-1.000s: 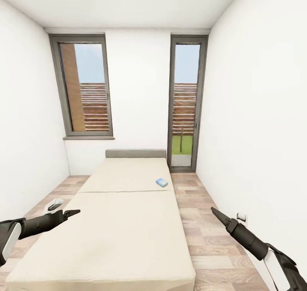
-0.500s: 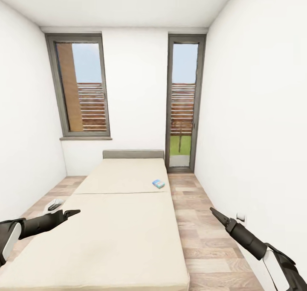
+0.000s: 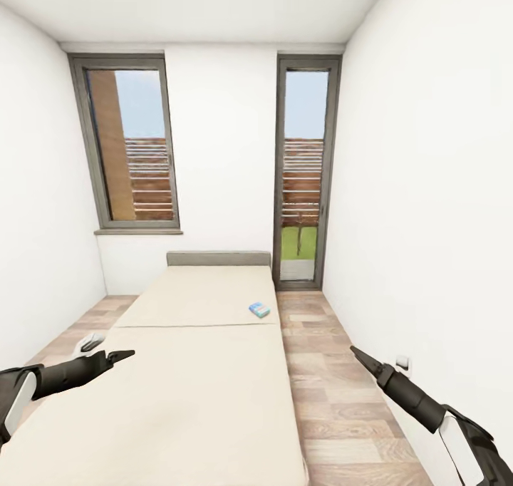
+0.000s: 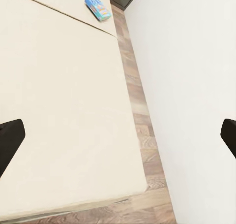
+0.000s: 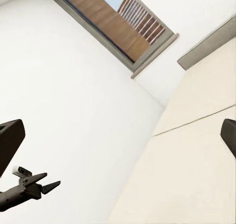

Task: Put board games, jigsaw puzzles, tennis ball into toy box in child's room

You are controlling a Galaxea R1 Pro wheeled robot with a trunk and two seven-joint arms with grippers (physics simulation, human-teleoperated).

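A wide beige bed [image 3: 192, 372] with a grey headboard [image 3: 219, 259] lies straight ahead in the white-walled room. One small blue board game [image 3: 259, 309] rests flat near the bed's right edge, past the mattress seam; the left wrist view shows it too [image 4: 98, 8]. My left gripper [image 3: 125, 355] hovers open over the near left part of the bed, holding nothing. Over the plank floor to the right of the bed, my right gripper [image 3: 355, 351] is open and empty as well. The table, toy box, jigsaw puzzles and tennis ball are out of view.
A strip of wood-plank floor [image 3: 335, 386] runs between the bed and the right wall [image 3: 442, 222]. A window [image 3: 128, 151] and a glass door [image 3: 303, 179] are in the far wall. A small white part of my left gripper shows near the bed's left edge.
The whole picture has slid a little to the left, so the camera has moved. Both arms keep the same pose and the blue board game stays where it was on the bed.
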